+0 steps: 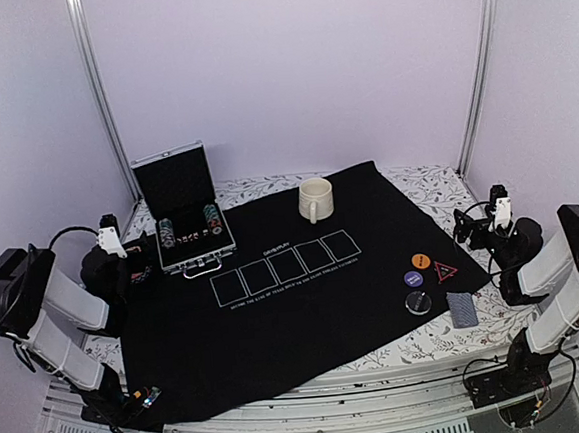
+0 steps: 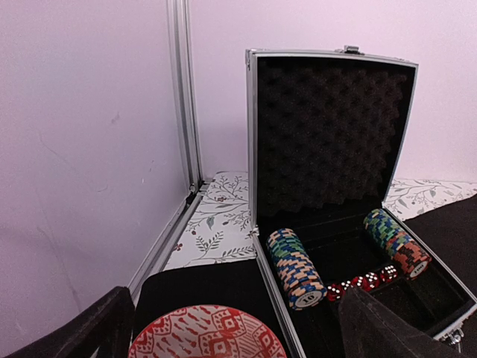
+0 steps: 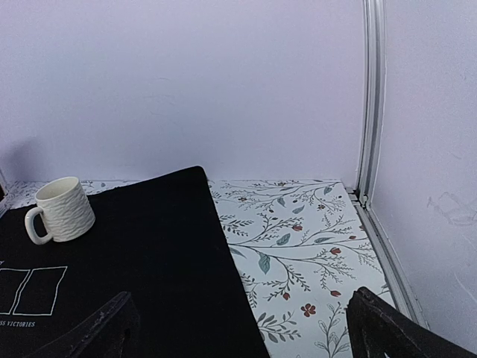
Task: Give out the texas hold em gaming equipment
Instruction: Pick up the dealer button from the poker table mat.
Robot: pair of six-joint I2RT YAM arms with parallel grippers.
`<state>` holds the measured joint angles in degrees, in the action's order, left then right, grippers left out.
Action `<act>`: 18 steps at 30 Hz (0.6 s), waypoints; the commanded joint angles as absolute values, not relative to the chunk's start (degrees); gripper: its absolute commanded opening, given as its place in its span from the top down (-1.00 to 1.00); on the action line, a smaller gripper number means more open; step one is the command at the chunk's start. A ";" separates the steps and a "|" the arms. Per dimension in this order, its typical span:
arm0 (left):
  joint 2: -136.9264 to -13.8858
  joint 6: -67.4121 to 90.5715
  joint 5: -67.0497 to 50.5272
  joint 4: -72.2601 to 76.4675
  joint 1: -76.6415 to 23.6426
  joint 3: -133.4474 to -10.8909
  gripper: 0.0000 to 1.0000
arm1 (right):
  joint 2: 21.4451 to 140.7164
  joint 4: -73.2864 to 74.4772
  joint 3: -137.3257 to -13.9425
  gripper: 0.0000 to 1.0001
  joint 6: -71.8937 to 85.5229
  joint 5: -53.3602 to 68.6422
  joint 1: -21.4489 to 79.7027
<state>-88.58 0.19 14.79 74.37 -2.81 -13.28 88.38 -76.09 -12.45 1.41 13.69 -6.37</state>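
Two rolls of striped poker chips point(image 2: 296, 268) are seen lying on their sides in one open metal-edged case point(image 1: 182, 210), which is set at the far left of the black cloth mat point(image 1: 281, 358). The raised lid is lined with dark egg-crate foam. Between the rolls a short row of red dice point(image 2: 361, 282) with white pips is laid (their exact number cannot be read). Five white-outlined rectangles point(image 1: 285, 267) are printed in a row across the middle of the mat. Near its right edge four flat markers are grouped close together: one orange disc point(image 1: 420, 260), one purple disc point(image 1: 414, 279), one red-edged triangle point(image 1: 446, 268) and one dark disc point(image 1: 418, 303). Just beside them, at the mat's corner, a single grey-blue stack of playing cards point(image 1: 462, 309) is placed. One cream mug point(image 3: 61, 209) with a ribbed, wavy surface is stood upright at the far side. A floral-printed table cover point(image 3: 298, 239) is exposed around the mat. The left gripper point(image 2: 238, 328) is held beside the case with its jaws wide apart above a round red-and-white patterned object point(image 2: 207, 332). The right gripper point(image 3: 246, 332) is likewise spread wide over the mat's right edge.
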 commanded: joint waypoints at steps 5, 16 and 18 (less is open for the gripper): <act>-88.86 -0.18 14.46 75.80 -2.20 -13.52 -0.96 | 88.33 -74.30 -14.01 -0.98 0.76 13.23 -5.62; -61.94 13.17 24.33 43.48 -3.10 -25.20 -0.96 | 66.53 -44.43 -28.20 -0.98 10.11 9.45 -7.74; -57.77 17.93 22.95 34.31 -4.57 -29.88 -0.96 | 65.28 -32.13 -36.24 -0.98 12.04 14.15 -7.77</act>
<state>-65.45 7.57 22.76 51.53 -2.94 -23.38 69.34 -51.53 -25.26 6.11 9.13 -7.33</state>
